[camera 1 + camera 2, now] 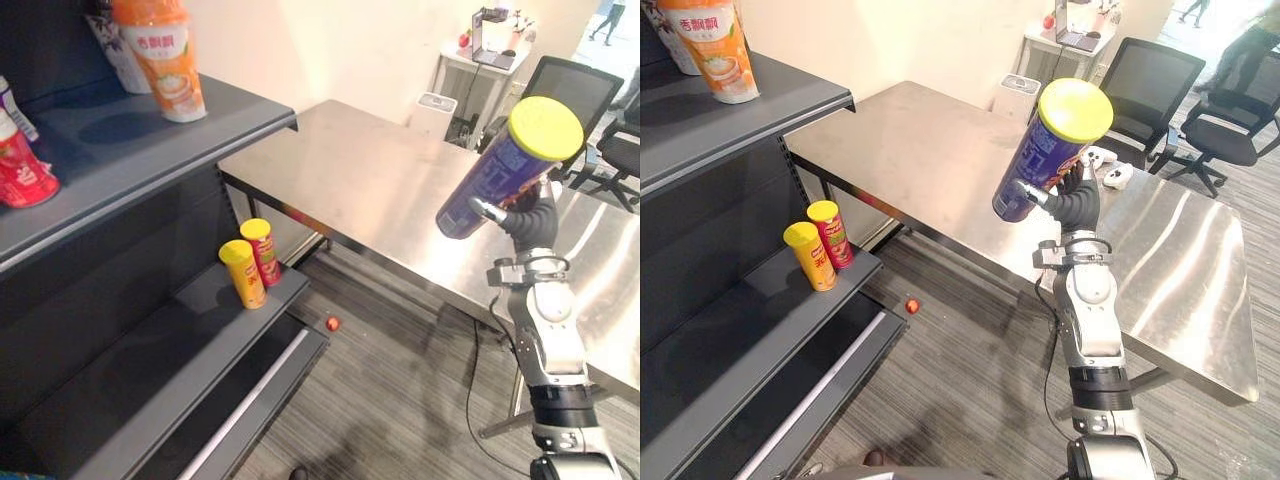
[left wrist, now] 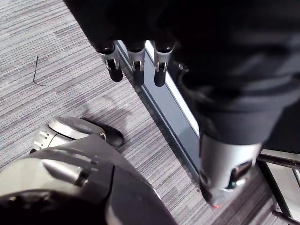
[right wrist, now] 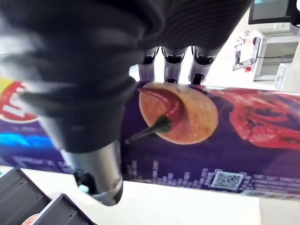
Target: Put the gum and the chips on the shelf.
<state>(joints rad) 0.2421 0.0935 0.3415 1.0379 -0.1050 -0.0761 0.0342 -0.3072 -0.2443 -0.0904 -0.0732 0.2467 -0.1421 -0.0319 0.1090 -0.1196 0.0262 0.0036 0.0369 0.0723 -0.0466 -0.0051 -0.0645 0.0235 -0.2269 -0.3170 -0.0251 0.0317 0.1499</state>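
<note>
Purple chips can [image 1: 1050, 150], yellow-green lid, chip-and-chilli print, tilted lid-up above steel table [image 1: 930, 150]; right hand [image 1: 1077, 206] fingers wrapped round it. Left hand [image 2: 135, 63] fingers relaxed, empty.

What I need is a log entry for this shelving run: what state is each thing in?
chips can: off the table, tilted, lid on, held by the right hand.
right hand: shut round the chips can.
left hand: fingers relaxed, empty.
yellow can: upright on the lower shelf.
red can: upright beside it.
small red thing: lying on the floor.
</note>
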